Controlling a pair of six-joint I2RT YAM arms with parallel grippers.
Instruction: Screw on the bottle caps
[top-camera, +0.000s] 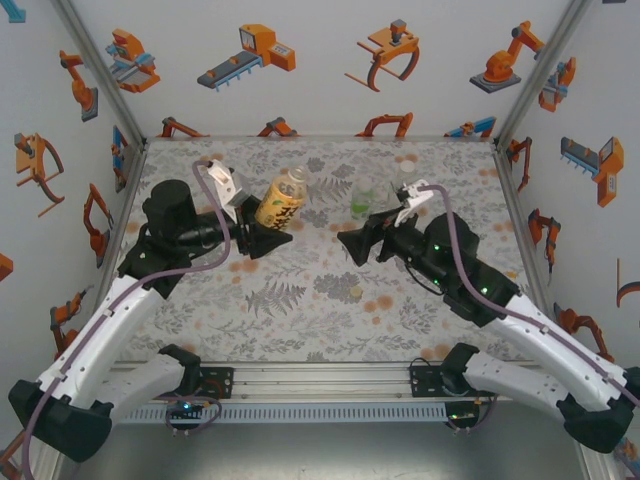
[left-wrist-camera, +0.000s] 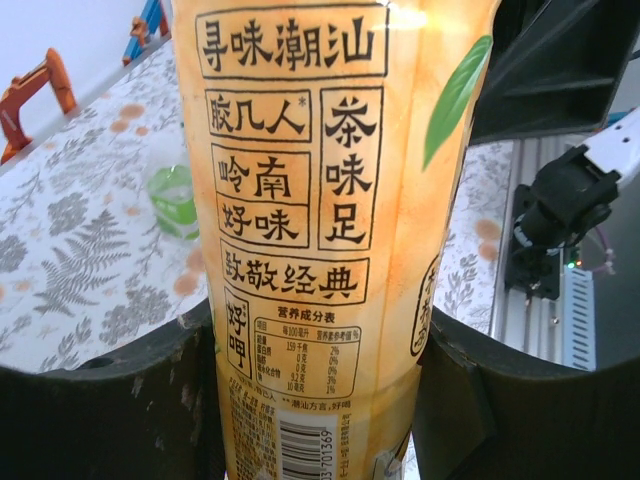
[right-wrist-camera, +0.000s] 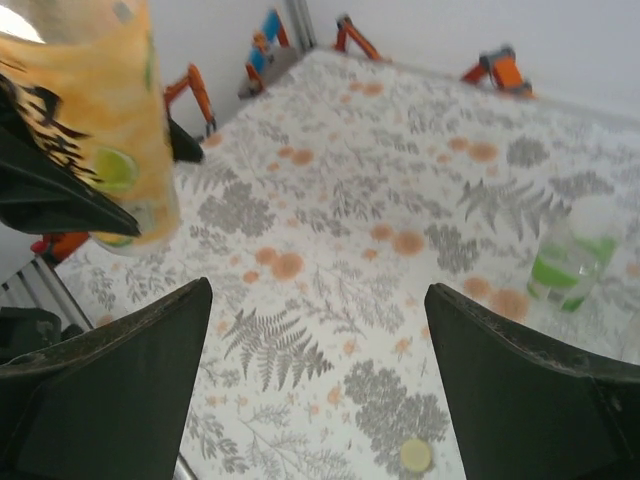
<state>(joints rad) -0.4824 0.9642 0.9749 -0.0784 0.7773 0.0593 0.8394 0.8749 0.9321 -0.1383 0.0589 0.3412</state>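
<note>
Left gripper clenched on amber bottle, bottle tilted. Right gripper released, empty, yellow-green cap lying on bench near it. Short green bottle and slim clear bottle stand farther back.

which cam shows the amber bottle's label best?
Left wrist: the amber bottle is close up, label print legible, left hand clamped on it. Top external shows the whole bottle, small and tilted. Right wrist catches a blurred part at upper left.
</note>
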